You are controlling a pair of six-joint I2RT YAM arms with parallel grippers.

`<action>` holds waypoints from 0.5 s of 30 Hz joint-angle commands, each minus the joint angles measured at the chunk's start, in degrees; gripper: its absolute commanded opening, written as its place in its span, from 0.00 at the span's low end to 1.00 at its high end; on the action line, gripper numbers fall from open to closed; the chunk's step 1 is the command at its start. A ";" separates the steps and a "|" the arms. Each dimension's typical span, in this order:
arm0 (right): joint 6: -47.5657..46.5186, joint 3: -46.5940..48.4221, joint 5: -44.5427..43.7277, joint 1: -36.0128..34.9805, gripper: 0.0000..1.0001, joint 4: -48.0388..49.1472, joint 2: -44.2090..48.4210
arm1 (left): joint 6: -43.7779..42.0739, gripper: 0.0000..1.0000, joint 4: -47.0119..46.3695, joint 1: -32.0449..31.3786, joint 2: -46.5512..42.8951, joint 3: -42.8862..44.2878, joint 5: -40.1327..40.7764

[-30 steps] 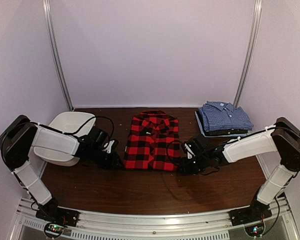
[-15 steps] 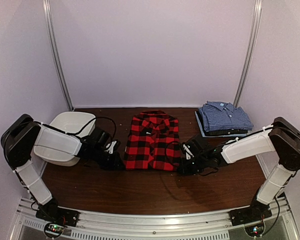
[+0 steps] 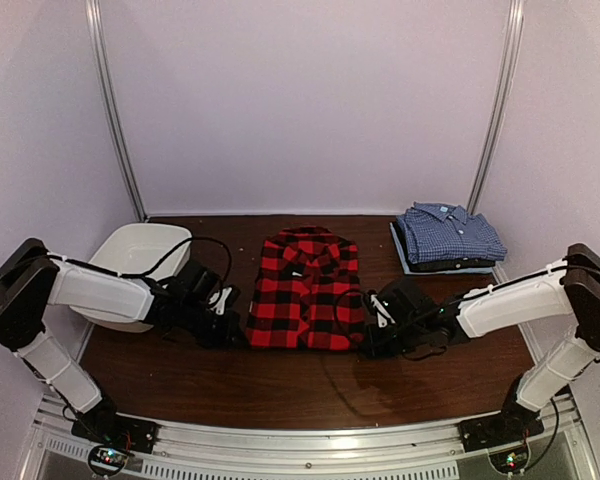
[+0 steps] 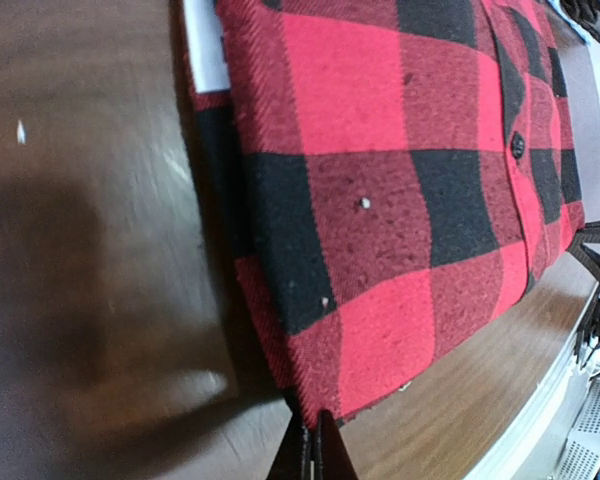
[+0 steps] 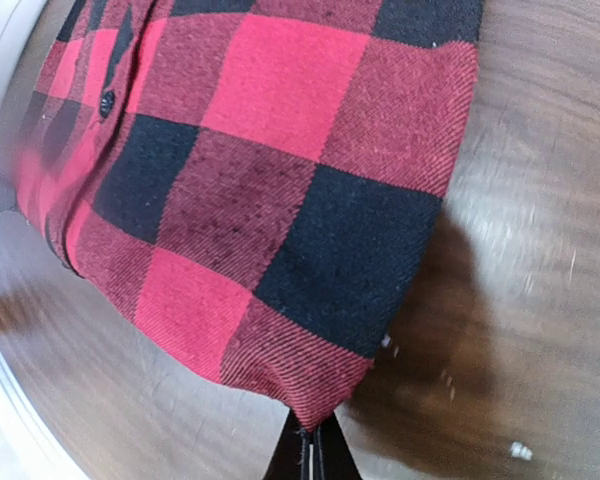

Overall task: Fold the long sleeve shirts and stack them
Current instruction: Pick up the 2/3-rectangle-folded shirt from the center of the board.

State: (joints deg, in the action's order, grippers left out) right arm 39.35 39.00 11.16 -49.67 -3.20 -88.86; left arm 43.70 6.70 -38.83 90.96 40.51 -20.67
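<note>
**DESK:** Where do we place the shirts in this shot?

**FIELD:** We have the red-and-black plaid shirt (image 3: 303, 290) folded flat, collar at 12 o'clock, in the middle of the counter (image 3: 310, 385). The blue-and-white check shirt (image 3: 448, 236) lies folded at its 2 o'clock, well apart. A white tub (image 3: 130, 262) stands off at 10 o'clock.

**DESK:** How do we expect the plaid to handle?

**FIELD:** We judge it soft, light flannel, neither slippery nor fragile. It is limp, though: raised by a single point it would likely sag and spill its folds. We would take it by both near corners together, so the folded packet keeps square and travels level toward the check shirt.

**DESK:** And the claws?

**FIELD:** We see the left claw (image 4: 314, 448) at the shirt's 7 o'clock corner and the right claw (image 5: 312, 447) at its 5 o'clock corner, both low on the counter. Each is pressed fully closed, fingers together with no gap showing. In both wrist views the tip of the hem corner runs into the fingertips, so we read each as nipping that corner. How much cloth sits between the fingers we cannot tell.
</note>
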 commanded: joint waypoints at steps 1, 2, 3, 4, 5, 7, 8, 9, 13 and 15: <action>1.58 -2.21 -3.61 -2.86 0.00 -2.03 5.77 | 3.15 0.00 2.94 -3.63 -7.30 -3.06 3.57; 1.89 -2.48 -4.15 -3.61 0.00 -2.76 6.99 | 3.75 0.00 3.82 -4.61 -9.01 -3.53 4.72; 2.25 -2.64 -4.85 -4.32 0.00 -3.70 8.27 | 4.46 0.00 4.97 -5.61 -10.93 -3.85 5.70; 2.68 -2.78 -5.38 -5.09 0.00 -4.55 9.66 | 5.18 0.00 6.16 -6.48 -12.83 -4.12 6.62; 3.05 -2.75 -5.83 -5.76 0.00 -5.52 10.99 | 5.91 0.00 7.58 -7.26 -14.82 -4.20 7.50; 3.75 -1.78 -6.58 -7.06 0.00 -8.30 14.00 | 7.22 0.00 10.46 -8.51 -19.35 -3.79 8.68; 3.90 -0.67 -7.03 -7.80 0.00 -9.98 15.97 | 7.86 0.00 11.88 -8.96 -21.08 -3.09 9.01; 3.96 0.56 -7.49 -8.08 0.00 -11.51 17.48 | 8.15 0.00 13.50 -9.20 -22.49 -1.97 9.61; 2.28 8.21 -10.24 -7.66 0.00 -14.98 19.21 | 6.70 0.00 20.15 -8.74 -23.22 6.22 13.75; 0.03 13.42 -10.79 -5.15 0.00 -15.72 16.27 | 3.94 0.00 20.55 -5.95 -20.16 10.75 12.56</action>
State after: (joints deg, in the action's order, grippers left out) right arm 41.93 43.72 4.80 -57.39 -16.14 -70.76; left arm 50.17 24.01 -47.75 68.23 42.76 -10.83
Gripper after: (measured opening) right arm 0.009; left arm 0.013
